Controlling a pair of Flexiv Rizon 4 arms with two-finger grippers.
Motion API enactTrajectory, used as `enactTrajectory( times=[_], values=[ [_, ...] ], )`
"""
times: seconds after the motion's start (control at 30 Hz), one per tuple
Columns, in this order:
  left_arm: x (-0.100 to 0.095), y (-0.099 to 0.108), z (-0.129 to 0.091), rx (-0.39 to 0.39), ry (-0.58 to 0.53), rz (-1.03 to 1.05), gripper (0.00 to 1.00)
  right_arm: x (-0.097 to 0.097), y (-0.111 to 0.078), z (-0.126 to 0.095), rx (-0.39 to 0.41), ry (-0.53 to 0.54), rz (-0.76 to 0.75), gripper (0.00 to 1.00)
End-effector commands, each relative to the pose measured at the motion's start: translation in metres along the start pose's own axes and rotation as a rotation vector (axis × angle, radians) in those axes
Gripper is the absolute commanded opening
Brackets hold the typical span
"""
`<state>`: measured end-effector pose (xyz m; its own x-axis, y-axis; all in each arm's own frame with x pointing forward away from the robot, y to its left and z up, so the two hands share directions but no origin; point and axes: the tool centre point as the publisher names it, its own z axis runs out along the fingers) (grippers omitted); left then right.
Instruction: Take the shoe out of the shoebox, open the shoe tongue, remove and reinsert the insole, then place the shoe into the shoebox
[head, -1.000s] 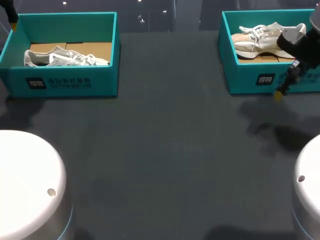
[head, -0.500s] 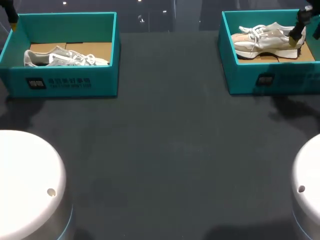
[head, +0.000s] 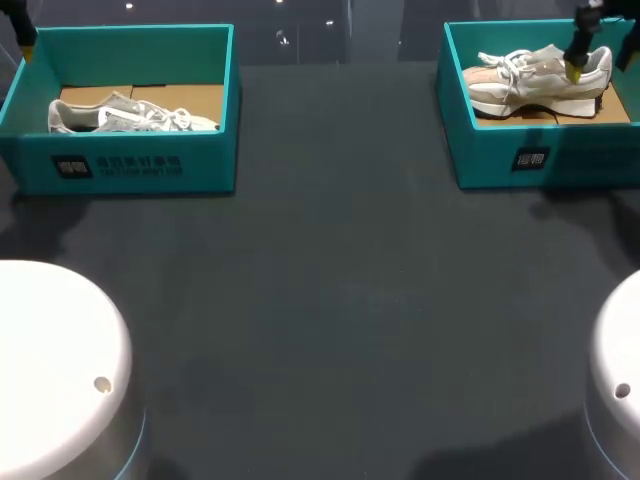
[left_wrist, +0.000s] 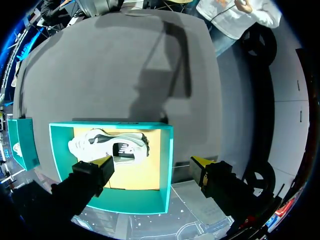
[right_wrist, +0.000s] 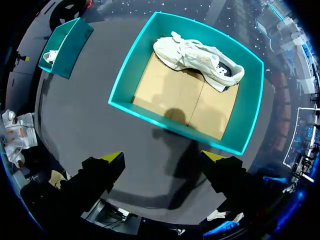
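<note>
Where the dark grey surface (head: 330, 300) is taken in from the head view, two teal boxes are seen well apart at its far corners. The left shoebox (head: 120, 170) holds a grey sneaker (head: 120, 115), and the right shoebox (head: 500, 150) holds a white sneaker (head: 530, 80), each on a cardboard floor. White arm bases (head: 60, 370) are seen at the near corners. Both right yellow tips and one left are shown there, one right tip over the white sneaker's heel end; the left finger spread is given by the wrist views alone. The right end effector (right_wrist: 164, 157) is held with fingers apart, nothing between them, the right shoebox ahead and the sneaker against its far wall. The left end effector (left_wrist: 150, 164) is likewise spread and empty, one fingertip seen over the left shoebox's floor, the other outside its wall.
</note>
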<state>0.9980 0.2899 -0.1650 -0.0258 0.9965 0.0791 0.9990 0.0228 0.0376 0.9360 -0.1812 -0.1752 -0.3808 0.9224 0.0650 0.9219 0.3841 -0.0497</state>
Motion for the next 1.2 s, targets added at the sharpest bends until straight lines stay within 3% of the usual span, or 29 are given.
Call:
enactTrajectory(
  times=[0.03,0.2,0.53,1.2],
  values=[
    [0.000,0.000,-0.001,0.001,0.002,0.001,1.00,-0.011,0.020,0.002,0.007,0.014,0.170,1.00],
    [0.000,0.000,-0.001,0.001,0.002,0.001,1.00,-0.035,0.059,0.001,0.044,-0.047,0.318,1.00],
    [0.000,0.000,-0.001,0.001,0.002,0.001,1.00,-0.079,0.113,0.009,0.052,-0.146,0.404,1.00],
    [0.000,0.000,-0.001,0.001,0.002,0.001,1.00,-0.157,0.148,0.053,0.031,-0.175,0.477,1.00]
  ],
)
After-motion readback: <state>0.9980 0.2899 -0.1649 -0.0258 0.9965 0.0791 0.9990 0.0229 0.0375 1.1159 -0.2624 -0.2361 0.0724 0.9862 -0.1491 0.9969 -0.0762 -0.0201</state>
